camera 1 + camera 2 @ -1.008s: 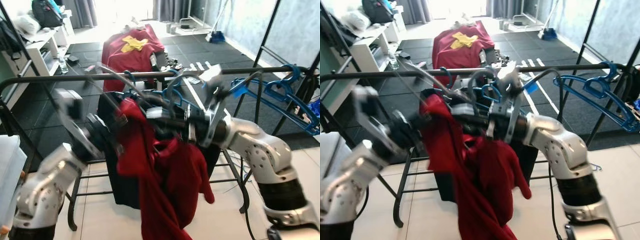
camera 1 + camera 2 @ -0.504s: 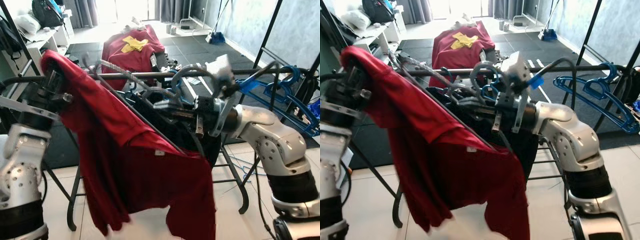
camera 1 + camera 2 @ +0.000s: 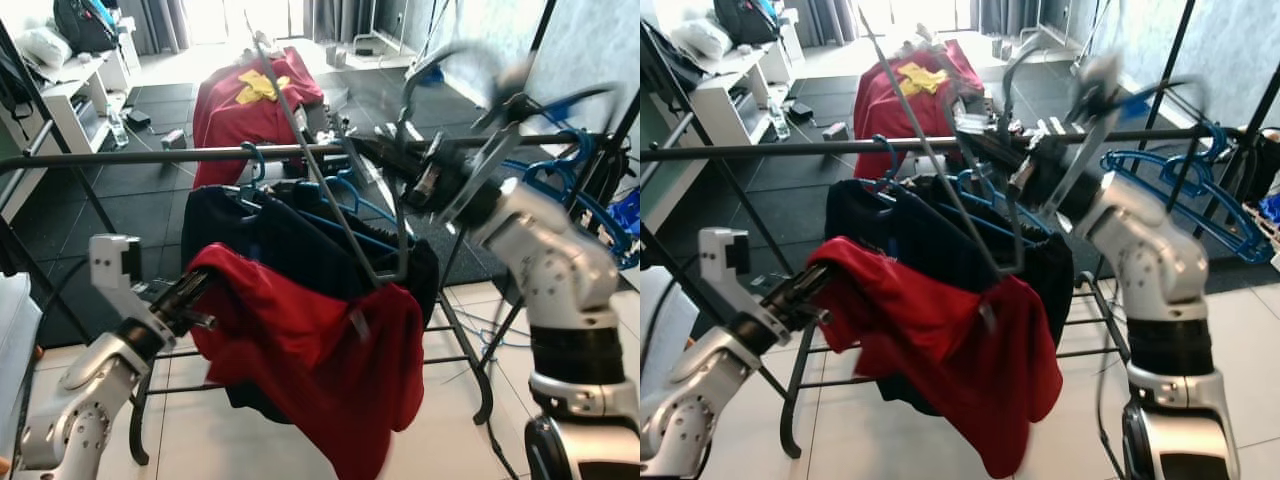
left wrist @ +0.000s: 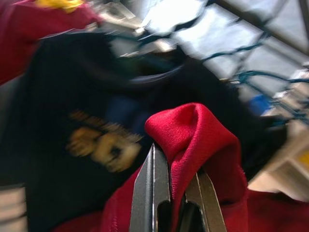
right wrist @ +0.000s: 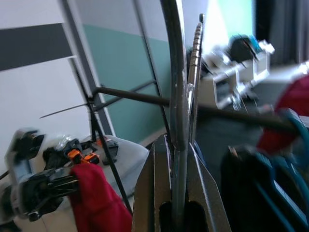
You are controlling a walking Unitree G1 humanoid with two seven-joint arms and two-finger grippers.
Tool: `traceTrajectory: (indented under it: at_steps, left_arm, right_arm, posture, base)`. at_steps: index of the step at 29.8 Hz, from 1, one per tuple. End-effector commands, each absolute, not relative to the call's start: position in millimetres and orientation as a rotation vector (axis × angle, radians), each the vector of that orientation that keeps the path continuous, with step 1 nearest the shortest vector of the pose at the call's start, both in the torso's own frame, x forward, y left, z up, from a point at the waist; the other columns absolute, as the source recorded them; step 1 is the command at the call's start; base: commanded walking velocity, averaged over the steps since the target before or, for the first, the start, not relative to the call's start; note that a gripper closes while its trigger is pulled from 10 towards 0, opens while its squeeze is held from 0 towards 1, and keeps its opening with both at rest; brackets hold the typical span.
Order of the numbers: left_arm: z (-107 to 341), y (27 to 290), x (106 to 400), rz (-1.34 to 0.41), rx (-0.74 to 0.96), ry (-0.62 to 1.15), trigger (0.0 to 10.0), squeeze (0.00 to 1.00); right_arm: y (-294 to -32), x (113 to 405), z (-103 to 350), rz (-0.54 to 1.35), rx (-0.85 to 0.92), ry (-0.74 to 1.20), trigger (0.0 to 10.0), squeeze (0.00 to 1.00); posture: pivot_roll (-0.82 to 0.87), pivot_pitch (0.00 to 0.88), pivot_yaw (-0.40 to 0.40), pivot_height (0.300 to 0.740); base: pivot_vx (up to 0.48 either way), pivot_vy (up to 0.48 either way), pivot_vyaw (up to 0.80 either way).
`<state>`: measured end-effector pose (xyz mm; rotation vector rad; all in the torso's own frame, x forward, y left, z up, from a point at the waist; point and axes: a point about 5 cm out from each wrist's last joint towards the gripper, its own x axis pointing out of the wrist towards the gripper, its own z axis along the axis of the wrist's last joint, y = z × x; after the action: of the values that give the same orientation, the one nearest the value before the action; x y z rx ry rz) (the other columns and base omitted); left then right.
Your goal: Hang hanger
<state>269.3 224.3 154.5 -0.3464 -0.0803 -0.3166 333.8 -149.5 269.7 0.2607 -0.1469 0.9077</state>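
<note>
Two grippers, both engaged on one garment assembly at a clothes rack.

Left gripper: low at the robot's left, in front of the rack's lower bars; fingers clenched on a bunched fold of the red shirt.

Red shirt: draped from that fold across to the lower end of the hanger, hanging in front of a dark navy shirt with yellow print.

Rack rail: dark horizontal bar, carrying the navy shirt on a blue hanger.

Hanger, grey metal: tilted steeply, upper end above the rail, lower end inside the red shirt's neck; not hooked on the rail.

Right gripper: raised at rail height, right of centre, blurred in the head views; fingers closed around the grey hanger's wire.

Spare blue hangers: on the rail's far right.

Background: red cloth with a yellow item on the dark floor.
</note>
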Motion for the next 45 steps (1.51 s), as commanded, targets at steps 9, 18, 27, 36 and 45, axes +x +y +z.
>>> traceTrajectory:
  at_steps: [9, 18, 27, 36, 45]
  left_arm:
    - [168.0, 202.1, 260.4, -0.431, -0.499, -0.142, 10.0, 0.00]
    - [239.9, 159.8, 233.7, -0.937, -0.675, -0.295, 10.0, 0.00]
    - [277.2, 149.5, 215.1, -1.150, -0.674, -0.401, 10.0, 0.00]
    - [311.9, 170.2, 228.2, -1.011, -0.835, -0.609, 10.0, 0.00]
    - [355.6, 184.3, 230.3, -1.024, -0.971, -0.809, 10.0, 0.00]
  right_arm:
    - [-131.8, 294.8, 282.9, 1.279, 0.508, -0.242, 10.0, 0.00]
    - [-100.3, 274.2, 345.9, 1.424, 0.355, -0.507, 10.0, 0.00]
    - [-85.6, 296.6, 378.3, 1.062, -0.095, -0.690, 10.0, 0.00]
    - [-86.2, 300.8, 378.6, 0.949, -0.109, -0.726, 10.0, 0.00]
    - [-87.3, 328.3, 351.8, 0.717, -0.194, -0.665, 10.0, 0.00]
  posture:
    - [-0.11, 0.059, 0.019, 0.740]
    - [-0.10, 0.056, 0.026, 0.740]
    - [-0.11, 0.053, 0.021, 0.740]
    - [-0.10, 0.048, 0.020, 0.740]
    - [-0.11, 0.047, 0.018, 0.740]
  base:
    - [0.000, 0.000, 0.00]
    - [0.000, 0.000, 0.00]
    - [0.000, 0.000, 0.00]
    - [0.000, 0.000, 0.00]
    - [0.000, 0.000, 0.00]
